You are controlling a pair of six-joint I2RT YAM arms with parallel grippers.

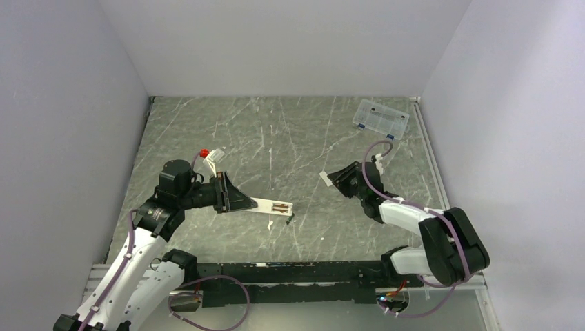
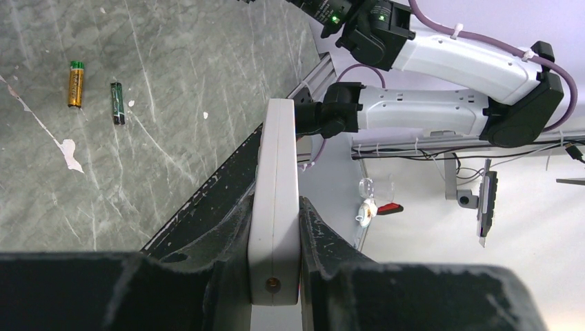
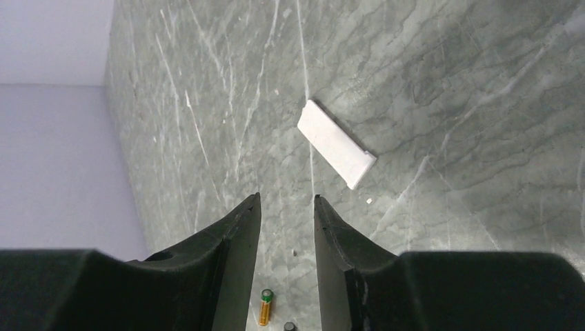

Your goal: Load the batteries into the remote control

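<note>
While the left fingers pinch the remote control by its broad front and back faces near one end, the right fingers stand spread with nothing between them, low over the desk. The remote sticks out of the left grip toward the desk's middle. In the top view its battery recess faces up. Reddish strips show inside, can't tell what they are. The free end is held up clear of the desk.

Both batteries lie loose on the desk below that free end: gold battery and dark green battery, side by side, roughly parallel, not touching. A white cover piece lies flat just ahead of the right fingers, apart from them. A clear compartment box sits at the far right corner, well apart.

Handling, my guess: the batteries are light, rigid, smooth cylinders. They will roll and can squirt out of a pinch. Best to take one across the middle of the body, leaving the ends free to seat against the contacts. The remote is light, stiff, slick plastic, and the end grip leaves the recess clear. The cover is thin and flat, hard to get under.

Writing: the gold battery has a green band at one end and dark print, too small to read. No brand is legible on the remote, cover or box.
</note>
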